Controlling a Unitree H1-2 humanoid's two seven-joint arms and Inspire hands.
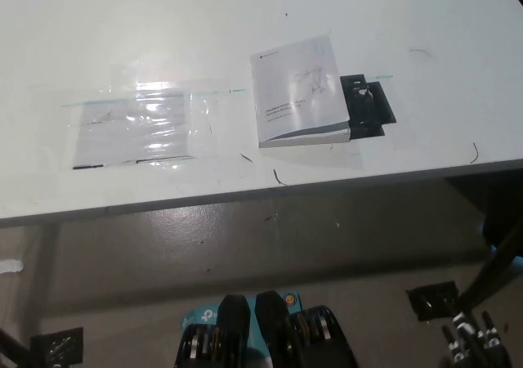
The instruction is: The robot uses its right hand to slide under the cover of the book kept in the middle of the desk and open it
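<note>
**Right hand low, book still closed**

The right hand (472, 339) sits at the bottom right corner, below the desk edge and holding nothing; it is dark and partly cut off, so I cannot tell whether its fingers are spread or pressed together. The left hand is not in view.

To open the cover cleanly, my judgement is that the hand should rise over the desk edge, come in flat and low at the book's free edge, and slip fingertips under the top cover alone, not the page block, then lift in an arc toward the spine without pushing the book along.

The book (298, 92) lies closed and flat on the white desk (163, 24), well apart from the hand, up and to its left. A black bracket (368, 106) touches the book's right side. A plastic sleeve (135, 129) lies well to the left.
</note>
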